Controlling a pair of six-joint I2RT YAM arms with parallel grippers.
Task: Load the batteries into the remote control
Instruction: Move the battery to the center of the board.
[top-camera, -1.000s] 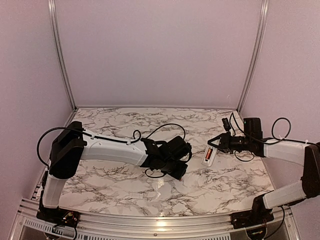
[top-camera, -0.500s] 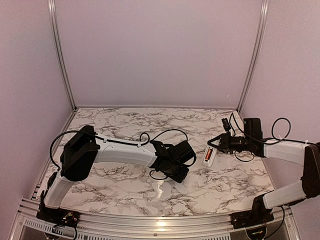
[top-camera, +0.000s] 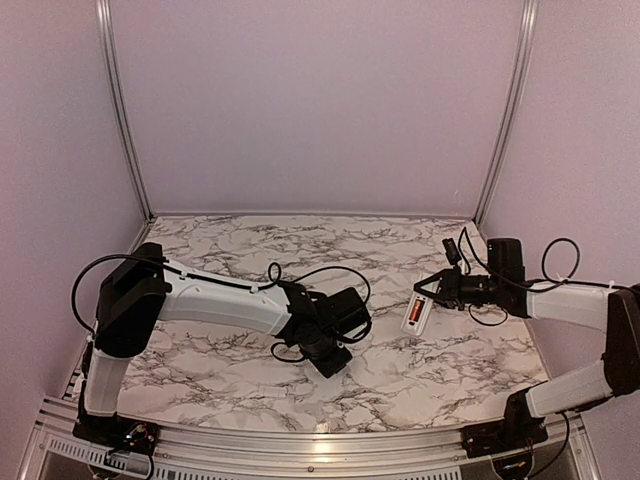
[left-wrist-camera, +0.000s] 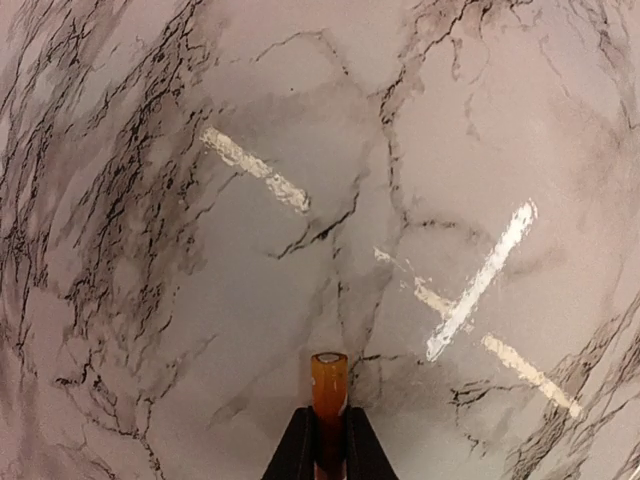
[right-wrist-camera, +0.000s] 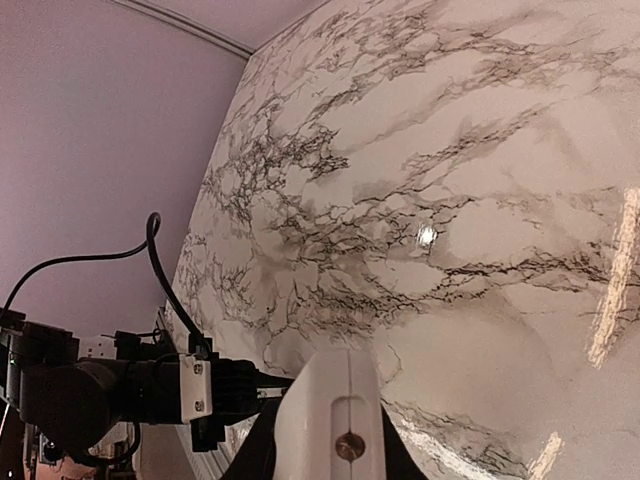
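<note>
Soft, even light is given from above, and a pinkish cast is laid over everything. Bright streaks of glare are thrown on the glossy tabletop (left-wrist-camera: 150, 250) (strongest in the left wrist view). Shadows are kept faint. The battery (left-wrist-camera: 329, 385) is shown sharp; the remote control (right-wrist-camera: 335, 420), close up, is slightly blurred. Straight edges are bowed in the right wrist view.

A white marble-patterned table (top-camera: 450, 380). At right, the right gripper (top-camera: 424, 300) clasps a small white plastic remote control (top-camera: 414, 314) showing orange-red. The left gripper (top-camera: 329, 362) hangs low near centre.

Glossy white marble-patterned tabletop (top-camera: 250, 240) with dark grey veins
</note>
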